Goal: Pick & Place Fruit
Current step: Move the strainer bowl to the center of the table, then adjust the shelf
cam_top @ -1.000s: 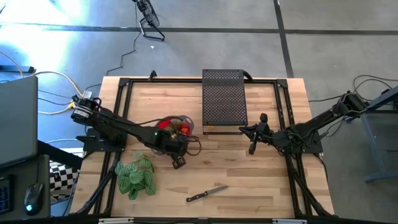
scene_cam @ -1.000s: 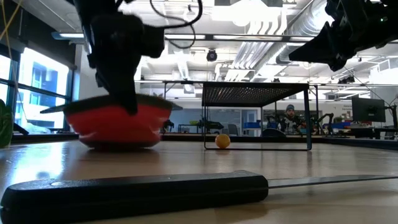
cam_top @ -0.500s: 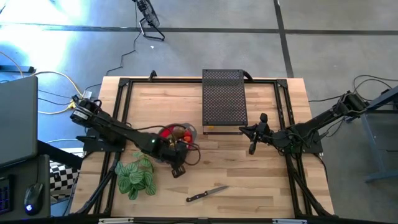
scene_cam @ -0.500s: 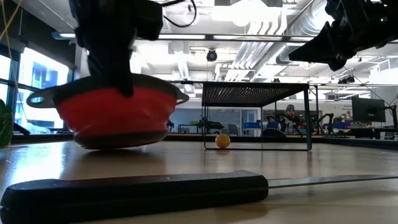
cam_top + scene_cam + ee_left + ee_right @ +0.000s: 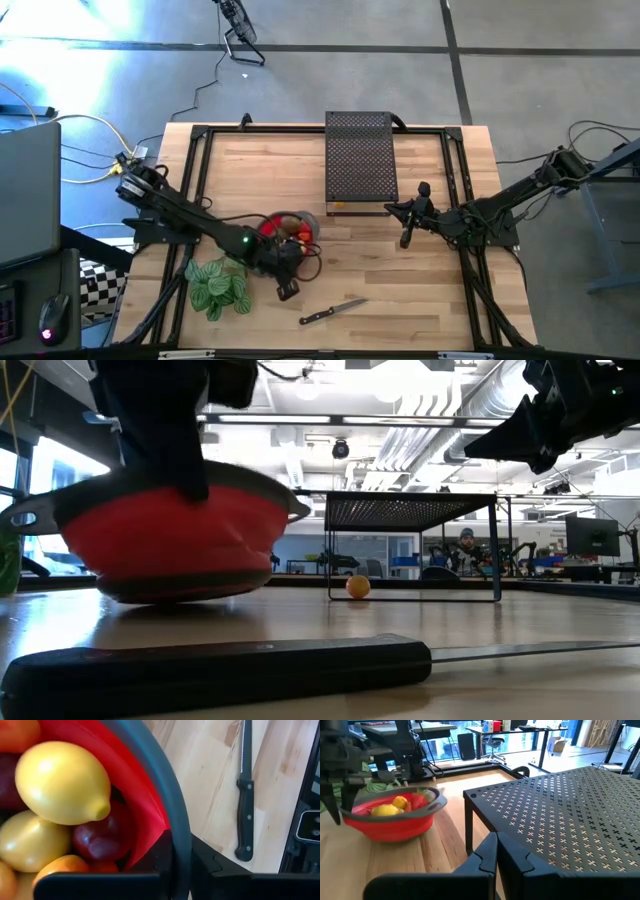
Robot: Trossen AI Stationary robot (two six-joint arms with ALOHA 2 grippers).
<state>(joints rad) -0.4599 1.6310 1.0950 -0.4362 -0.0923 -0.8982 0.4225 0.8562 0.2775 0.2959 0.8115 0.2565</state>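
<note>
The red bowl [image 5: 290, 226] with a grey rim holds yellow lemons [image 5: 62, 782], dark red apples [image 5: 102, 837] and orange pieces of fruit. It stands left of the table's middle. My left gripper [image 5: 281, 250] is shut on its rim. One small orange fruit [image 5: 357, 586] lies under the black mesh stand [image 5: 360, 160]. My right gripper [image 5: 496, 847] hangs shut over the table beside the stand's near right corner and touches nothing. My left gripper pinches the bowl's grey rim [image 5: 178, 832] on its near side, with one finger [image 5: 161, 857] inside the bowl and one outside. The fingers slant down from above. The bowl sits slightly tilted [image 5: 170, 545]; whether its base touches the table I cannot tell.
A black-handled knife [image 5: 332, 312] lies near the front edge, just in front of the bowl. A green striped leafy plant [image 5: 218, 282] lies at the near left. A black frame runs along the table's edges [image 5: 195, 180].
My left gripper has moved toward the table's near edge, taking the bowl with it. The bowl now stands closer to the knife and looms larger in the low view. The fruit has stayed inside it.
</note>
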